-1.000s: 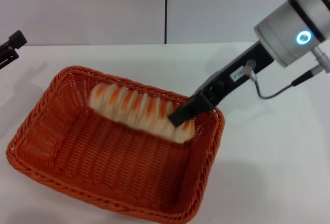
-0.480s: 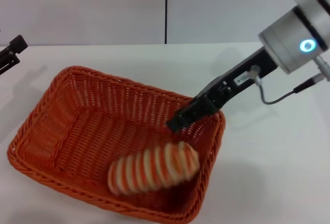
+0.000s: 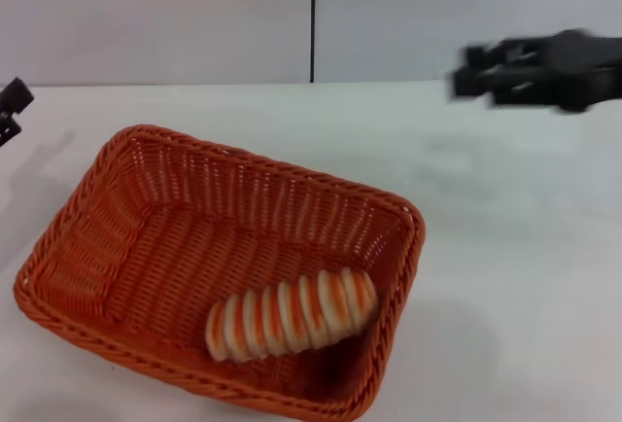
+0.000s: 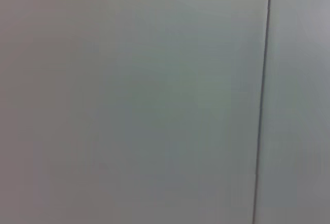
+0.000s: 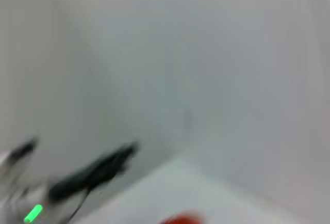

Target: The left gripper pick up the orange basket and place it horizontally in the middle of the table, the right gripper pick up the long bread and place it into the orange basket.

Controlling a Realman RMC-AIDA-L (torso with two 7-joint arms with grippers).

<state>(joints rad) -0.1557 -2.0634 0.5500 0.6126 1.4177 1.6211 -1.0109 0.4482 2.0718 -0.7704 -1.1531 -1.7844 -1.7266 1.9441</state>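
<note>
Striped cream-and-orange long bread lies lengthwise in woven orange basket, at seven o'clock from the blurred right gripper, apparently empty, opening.

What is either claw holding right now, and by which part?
Nothing. The long bread lies loose in the orange basket; the right claw is up and away, the left claw at the table's edge.
</note>
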